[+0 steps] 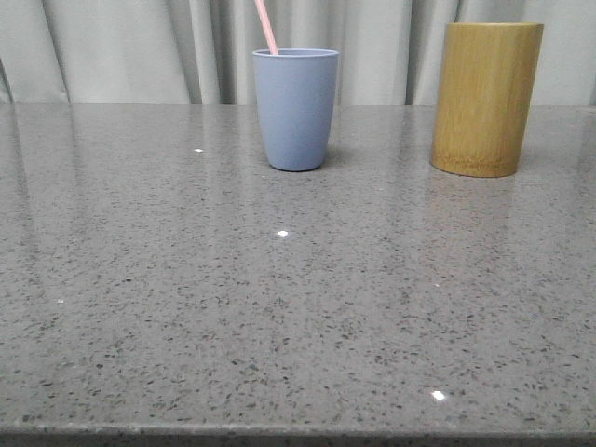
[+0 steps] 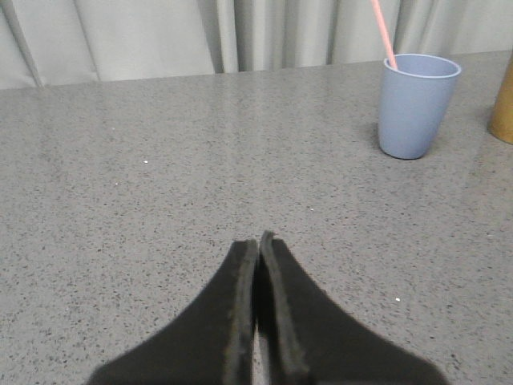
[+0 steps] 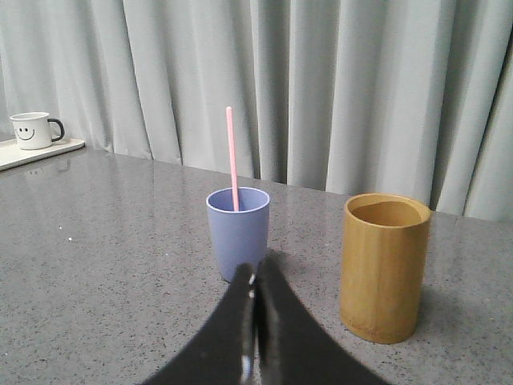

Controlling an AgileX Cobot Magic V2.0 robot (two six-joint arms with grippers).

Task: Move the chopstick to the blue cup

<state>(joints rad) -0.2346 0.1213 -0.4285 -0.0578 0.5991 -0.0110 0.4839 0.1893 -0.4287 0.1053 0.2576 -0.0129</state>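
Pale pink against the grey curtain (image 1: 140,47): seeing the chopstick (image 1: 266,26) standing with its lower part inside the blue cup (image 1: 295,112), leaning a little toward the robot's left, upper part rising above the rim. Judging the transfer as already done, with only the retreat remaining.

Finding the left gripper (image 2: 258,239) with its jaws pressed together and nothing between them, hovering low over bare grey stone table (image 1: 279,307), well apart from the cup. Finding the right gripper (image 3: 254,277) also pinched together on nothing, pointing at the blue cup, near it but seeming not to touch it.

Doing this step well, as a judgement: pulling both arms back and upward, away from the cup. Avoiding any sideways sweep of the right arm, being near to the blue cup and to the bamboo cylinder (image 1: 486,98) beside it. Avoiding also any brush against the tall stick, probably enough to tip such a light cup. Not reaching for the chopstick again.

Counting: one chopstick, one blue cup, one bamboo cylinder, looking empty from the right wrist view. Counting further one white mug (image 3: 32,130) with a smiling face, resting on one pale tray (image 3: 48,151) at the far edge. Counting two grippers, neither carrying anything.
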